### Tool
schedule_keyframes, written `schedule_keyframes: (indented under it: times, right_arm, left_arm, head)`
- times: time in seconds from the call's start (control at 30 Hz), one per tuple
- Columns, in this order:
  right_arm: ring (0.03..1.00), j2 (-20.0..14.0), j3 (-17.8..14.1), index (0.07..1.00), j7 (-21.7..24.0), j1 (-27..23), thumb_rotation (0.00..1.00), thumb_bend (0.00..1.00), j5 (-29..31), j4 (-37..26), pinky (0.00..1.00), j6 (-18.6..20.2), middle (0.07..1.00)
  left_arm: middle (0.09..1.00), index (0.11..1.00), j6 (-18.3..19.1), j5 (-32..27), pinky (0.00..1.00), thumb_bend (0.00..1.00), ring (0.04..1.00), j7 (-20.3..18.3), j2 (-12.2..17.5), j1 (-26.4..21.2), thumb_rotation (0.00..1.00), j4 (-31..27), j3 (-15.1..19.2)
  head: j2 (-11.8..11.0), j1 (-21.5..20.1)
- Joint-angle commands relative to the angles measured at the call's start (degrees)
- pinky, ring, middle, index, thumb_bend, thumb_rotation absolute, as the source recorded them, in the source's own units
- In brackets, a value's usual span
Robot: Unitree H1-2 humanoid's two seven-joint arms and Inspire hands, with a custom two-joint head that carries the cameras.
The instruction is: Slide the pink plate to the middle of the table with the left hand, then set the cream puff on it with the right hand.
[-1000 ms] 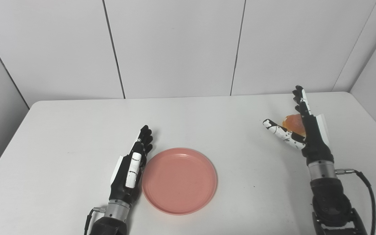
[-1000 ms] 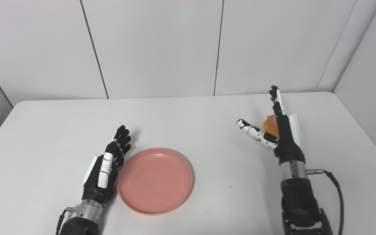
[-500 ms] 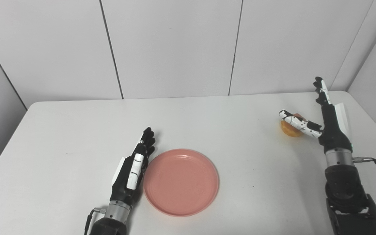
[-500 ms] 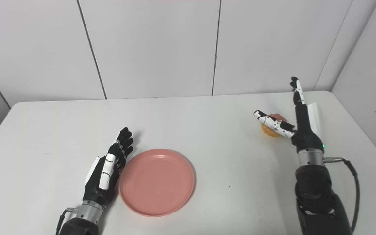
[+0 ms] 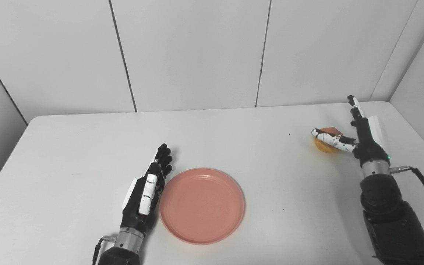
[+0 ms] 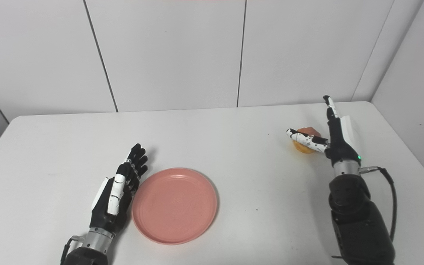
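Note:
The pink plate lies on the white table, near the front and a little left of centre. My left hand rests edge-on against the plate's left rim, fingers straight and together, holding nothing. The orange-brown cream puff sits on the table at the right. My right hand stands open beside it: the fingers point up on its right side and the thumb lies across its front, so part of the puff is hidden.
White wall panels close off the back of the table. The table's right edge runs close to my right arm. A black cable loops from the right wrist.
My right hand has moved right and back and come down, so its palm now stands beside the cream puff with the thumb across it. The left hand and plate have stayed put.

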Motion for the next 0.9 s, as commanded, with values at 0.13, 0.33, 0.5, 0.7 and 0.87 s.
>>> schedule_keyframes:
  times: [0.13,0.33,0.5,0.7,0.87]
  right_arm:
    - [0.915,-2.07,0.63,0.948,-3.04,-5.21,0.40,0.76,-0.33,4.59,0.82,-1.74,0.950]
    - [0.921,-2.26,1.30,0.946,-3.17,-6.85,0.39,0.78,-0.03,8.41,0.83,-1.03,0.953]
    - [0.917,-2.35,2.52,0.941,-3.43,-7.52,0.34,0.79,-0.15,11.54,0.82,-1.31,0.951]
    - [0.883,-2.51,4.66,0.926,-4.22,-8.08,0.28,0.80,-0.80,14.37,0.76,-1.36,0.940]
    - [0.874,-2.52,5.91,0.915,-4.52,-7.91,0.23,0.77,-0.70,14.82,0.76,-0.97,0.921]
  left_arm:
    - [1.000,1.000,-0.72,-0.77,1.00,0.62,1.000,-1.01,1.56,2.37,1.00,1.69,0.58]
    - [0.998,0.991,-1.28,-1.66,1.00,0.61,1.000,-1.46,2.20,2.28,1.00,1.83,0.76]
    - [0.991,0.985,-2.15,-1.88,1.00,0.60,0.997,-1.09,1.96,2.15,1.00,2.13,1.10]
    - [0.977,0.968,-2.64,-1.63,1.00,0.59,0.987,-0.84,2.11,2.20,1.00,2.08,1.32]
    - [0.970,0.959,-2.59,-2.14,0.99,0.60,0.977,-0.78,2.10,2.35,1.00,1.95,1.78]
  head:
    - [0.16,-0.70]
    - [0.57,-1.38]
    - [0.57,-1.67]
    - [0.66,-2.26]
    - [0.96,-2.27]
